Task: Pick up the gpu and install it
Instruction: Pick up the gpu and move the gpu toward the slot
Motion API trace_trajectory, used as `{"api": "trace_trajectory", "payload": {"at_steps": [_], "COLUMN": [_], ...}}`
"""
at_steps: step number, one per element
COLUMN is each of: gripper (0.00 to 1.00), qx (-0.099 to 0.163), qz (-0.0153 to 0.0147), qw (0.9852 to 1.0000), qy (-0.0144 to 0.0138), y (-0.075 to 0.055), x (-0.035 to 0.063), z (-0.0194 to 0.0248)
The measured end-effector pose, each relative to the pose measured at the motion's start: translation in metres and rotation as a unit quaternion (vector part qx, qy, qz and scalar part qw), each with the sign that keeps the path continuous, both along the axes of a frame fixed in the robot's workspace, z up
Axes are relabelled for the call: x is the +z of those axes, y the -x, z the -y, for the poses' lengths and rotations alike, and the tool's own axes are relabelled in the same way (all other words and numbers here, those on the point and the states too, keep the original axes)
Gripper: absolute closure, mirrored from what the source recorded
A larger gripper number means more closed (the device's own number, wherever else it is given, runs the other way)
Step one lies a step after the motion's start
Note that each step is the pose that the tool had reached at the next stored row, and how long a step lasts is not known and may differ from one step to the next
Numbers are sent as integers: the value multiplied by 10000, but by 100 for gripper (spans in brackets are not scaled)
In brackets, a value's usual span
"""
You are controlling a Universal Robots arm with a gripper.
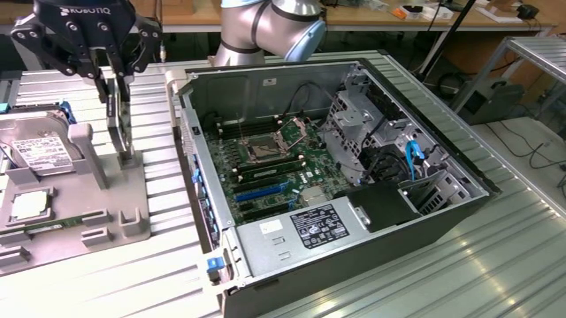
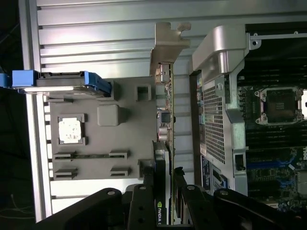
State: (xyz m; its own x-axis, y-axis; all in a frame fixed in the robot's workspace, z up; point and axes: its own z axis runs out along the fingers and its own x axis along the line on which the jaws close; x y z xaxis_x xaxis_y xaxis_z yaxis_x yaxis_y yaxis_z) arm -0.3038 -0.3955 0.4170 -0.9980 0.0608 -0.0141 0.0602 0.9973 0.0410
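Note:
The gpu (image 1: pixel 124 132) stands on edge, upright, over the grey holder (image 1: pixel 106 192) at the exterior view's left. Its lower end is clear of the holder's slot, well above it. My gripper (image 1: pixel 116 93) comes down from above with a finger on each face of the card's upper part. In the wrist view the gpu (image 2: pixel 168 110) runs edge-on, its silver bracket (image 2: pixel 165 48) at the far end. There the gripper (image 2: pixel 165 175) is shut on the card, black fingers (image 2: pixel 178 179) pressed against both sides.
The open computer case (image 1: pixel 460 199) lies to the exterior view's right of the holder, showing the motherboard with its CPU socket (image 1: pixel 265 149) and blue slots (image 1: pixel 256 192). A silver hard drive (image 1: pixel 40 156) and a square CPU chip (image 1: pixel 26 202) sit in the holder. Ribbed metal tabletop (image 1: pixel 495 278) surrounds everything.

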Motion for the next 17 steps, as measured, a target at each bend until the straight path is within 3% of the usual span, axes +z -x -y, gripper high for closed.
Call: {"api": "trace_trajectory", "payload": {"at_steps": [3, 11, 17], "gripper": [73, 73, 73], "qx": [0, 0, 0], "qz": [0, -21, -23], "qw": [10000, 10000, 10000], "qy": [0, 0, 0], "y": [-106, -172, -348], "x": [0, 42, 43], "z": [0, 0, 2]}}
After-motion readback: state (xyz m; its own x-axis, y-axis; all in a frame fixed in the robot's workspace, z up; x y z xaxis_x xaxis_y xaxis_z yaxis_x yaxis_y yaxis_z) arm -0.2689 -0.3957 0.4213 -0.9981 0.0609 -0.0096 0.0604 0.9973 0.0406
